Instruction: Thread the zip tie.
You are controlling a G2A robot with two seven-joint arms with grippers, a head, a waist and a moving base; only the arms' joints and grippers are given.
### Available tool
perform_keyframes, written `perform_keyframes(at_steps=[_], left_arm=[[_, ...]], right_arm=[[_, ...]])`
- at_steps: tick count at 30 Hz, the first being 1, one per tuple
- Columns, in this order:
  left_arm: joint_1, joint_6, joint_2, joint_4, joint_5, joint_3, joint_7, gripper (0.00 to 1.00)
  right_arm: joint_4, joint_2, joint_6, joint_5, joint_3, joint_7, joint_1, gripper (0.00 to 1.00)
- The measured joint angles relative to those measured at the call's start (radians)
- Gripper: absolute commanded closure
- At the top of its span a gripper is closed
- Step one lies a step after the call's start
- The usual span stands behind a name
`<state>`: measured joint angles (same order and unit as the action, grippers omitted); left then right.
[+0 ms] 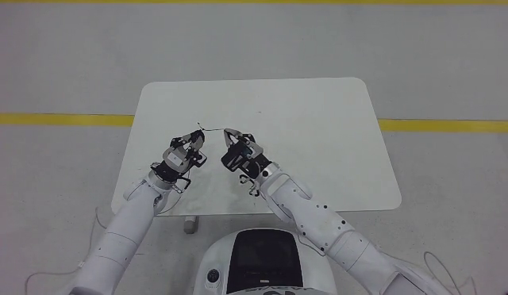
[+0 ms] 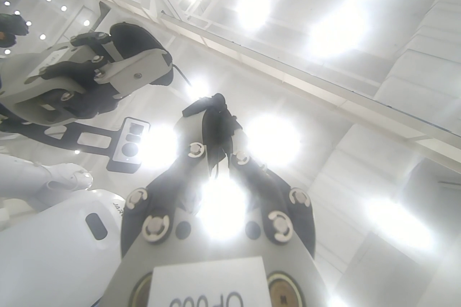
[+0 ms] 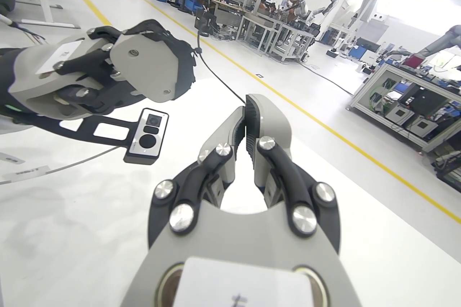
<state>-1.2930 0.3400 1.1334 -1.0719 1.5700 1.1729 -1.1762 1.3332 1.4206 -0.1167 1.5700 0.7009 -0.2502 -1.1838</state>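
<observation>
Both arms hang over the near half of the table (image 1: 317, 105) with their claws turned toward each other and close together. The zip tie (image 3: 219, 81) is strung between them in the air, clear of the table.

The right claw (image 3: 247, 107) is clenched and pinches one end of the thin black strap at the very tips of its fingers. Gripping so far out leaves almost no free strap beyond the pads, which probably lets that end be steered precisely.

The left claw (image 2: 216, 108) is likewise clenched, by a small dark knot in the strap, and a short free end sticks out past its fingertips. It is tipped so far back that its wrist camera looks at the ceiling, a pose that seems meant to present the knot toward the opposite claw. The knot is probably the locking head.

The strap runs in a slight curve from one grip to the other. Holding it with both claws keeps the limp strip from swinging or twisting, and lifting it off the table leaves room to bend it round.

No closed loop shows, but the threading itself appears already done. It would have called for bringing the two ends together and lining the tip up squarely with the head's slot.
</observation>
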Motion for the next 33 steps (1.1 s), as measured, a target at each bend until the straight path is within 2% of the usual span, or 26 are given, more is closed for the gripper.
perform_keyframes(at_steps=[33], left_arm=[[0.0, 0.0, 0.0, 0.0, 0.0, 0.0, 0.0, 1.0]], right_arm=[[-0.001, -0.007, 0.001, 0.0, 0.015, 0.0, -0.013, 1.0]])
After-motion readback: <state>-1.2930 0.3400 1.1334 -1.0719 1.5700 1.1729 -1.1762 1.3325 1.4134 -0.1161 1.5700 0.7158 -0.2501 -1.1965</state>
